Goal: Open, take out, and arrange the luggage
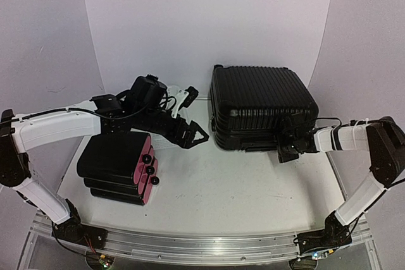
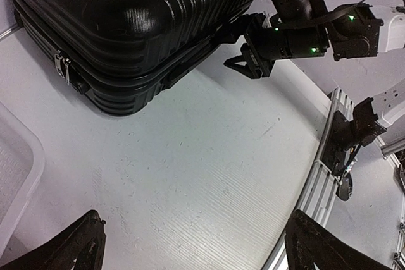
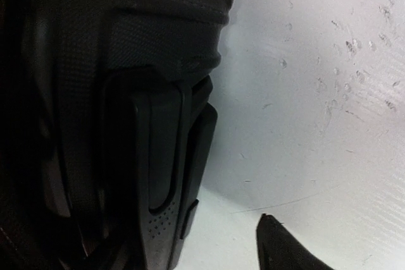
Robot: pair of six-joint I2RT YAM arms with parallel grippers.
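luggage point(image 1: 259, 102) shut, flat at far ctr-right of table point(image 1: 240, 194), left gripper point(image 1: 195, 137) w/ fingers wide apart, left of it, right gripper point(image 1: 286, 152) at its near right corner, jaw state unclear

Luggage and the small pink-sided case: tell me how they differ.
The luggage is bigger than the small case. The luggage's shell is ribbed; the small case's is smooth. The luggage is all black; the small case has a pink side with black knobs. Both are mainly black.
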